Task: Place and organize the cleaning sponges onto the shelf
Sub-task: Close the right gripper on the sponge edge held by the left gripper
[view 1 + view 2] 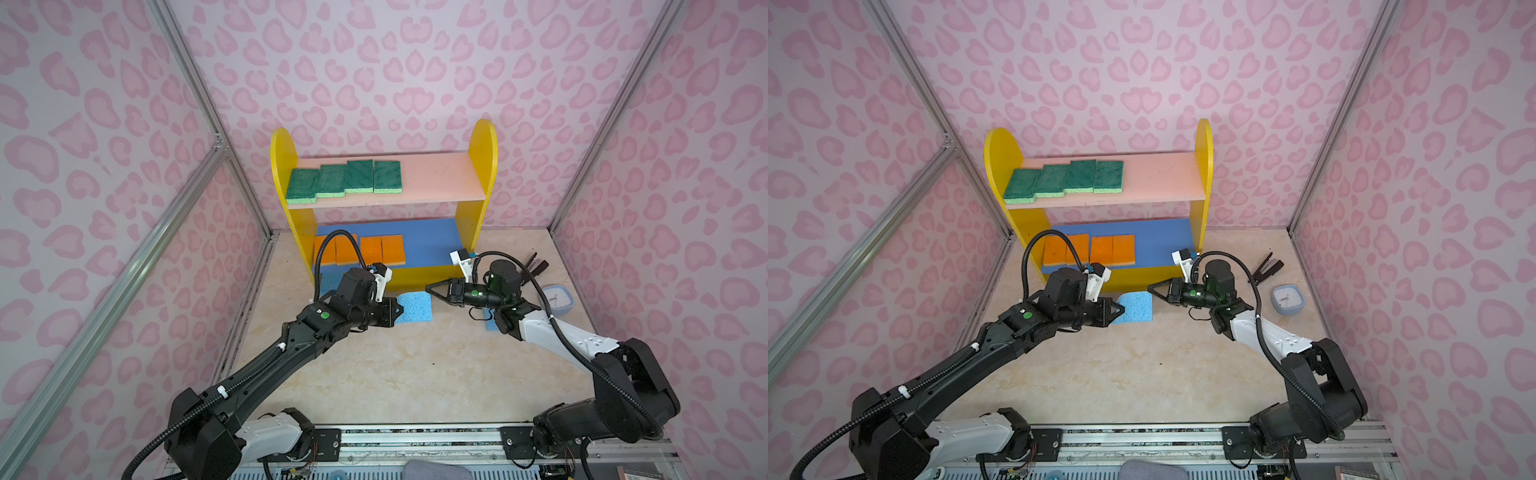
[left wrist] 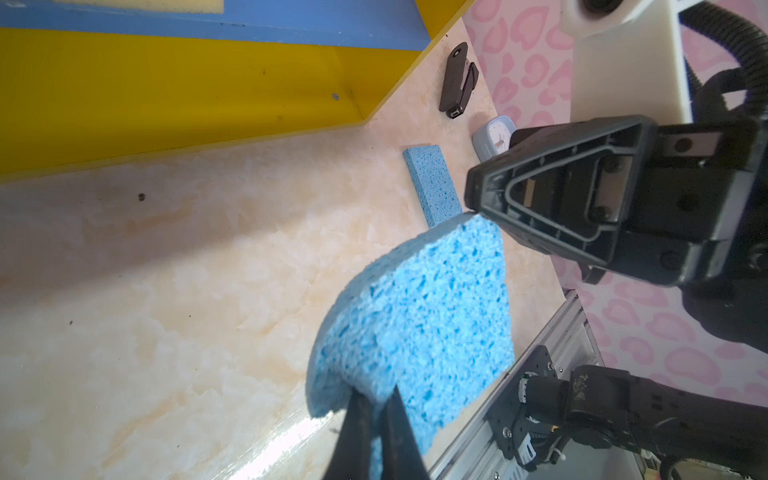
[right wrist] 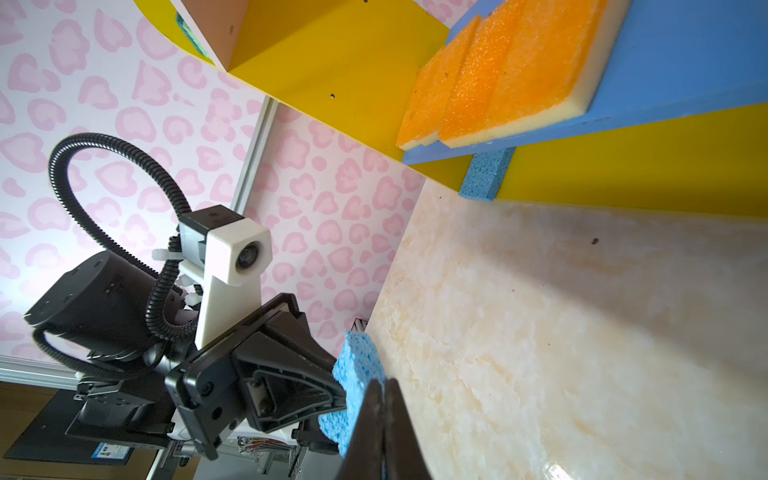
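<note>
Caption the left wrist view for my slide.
Left tool pinches a bent blue sponge near the shelf; right tool meets its far corner.

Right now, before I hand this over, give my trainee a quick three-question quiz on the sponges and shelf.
1. How many orange sponges lie on the blue middle board?
2. True or false: the left gripper is empty.
3. Which board carries the green sponges? A. pink upper board B. blue middle board C. neither board
Key: 1. Four. 2. False, it pinches a blue sponge. 3. A.
</note>
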`<action>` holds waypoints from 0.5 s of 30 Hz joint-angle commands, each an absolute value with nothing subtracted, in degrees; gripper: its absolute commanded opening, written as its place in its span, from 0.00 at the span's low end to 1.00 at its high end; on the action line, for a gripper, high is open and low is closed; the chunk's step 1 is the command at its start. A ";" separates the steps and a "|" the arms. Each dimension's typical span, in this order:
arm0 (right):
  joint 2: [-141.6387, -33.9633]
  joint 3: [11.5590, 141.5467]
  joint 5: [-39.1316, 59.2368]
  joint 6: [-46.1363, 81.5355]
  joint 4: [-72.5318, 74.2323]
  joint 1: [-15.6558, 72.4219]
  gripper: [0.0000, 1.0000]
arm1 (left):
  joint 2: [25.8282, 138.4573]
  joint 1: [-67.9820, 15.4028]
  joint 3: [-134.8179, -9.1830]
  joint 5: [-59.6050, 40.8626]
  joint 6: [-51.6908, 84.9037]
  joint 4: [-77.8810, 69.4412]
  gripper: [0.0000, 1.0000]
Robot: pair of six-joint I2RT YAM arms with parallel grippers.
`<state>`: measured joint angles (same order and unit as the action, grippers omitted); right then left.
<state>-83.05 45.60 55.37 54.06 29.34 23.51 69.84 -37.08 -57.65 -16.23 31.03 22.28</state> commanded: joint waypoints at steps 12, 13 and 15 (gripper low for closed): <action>-84.70 55.84 62.57 31.47 -1.25 22.54 0.45 | 67.19 -36.70 -57.56 -17.40 26.60 25.37 0.04; -84.78 55.73 62.66 31.17 -1.37 22.59 0.47 | 67.28 -36.51 -57.75 -17.61 26.26 25.70 0.03; -85.20 56.16 63.12 29.97 -2.39 22.62 0.51 | 67.57 -35.98 -58.30 -19.18 24.80 25.84 0.03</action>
<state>-84.64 55.81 60.88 34.24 1.72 22.52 67.51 -36.45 -57.56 -17.15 27.57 24.91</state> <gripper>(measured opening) 0.502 0.070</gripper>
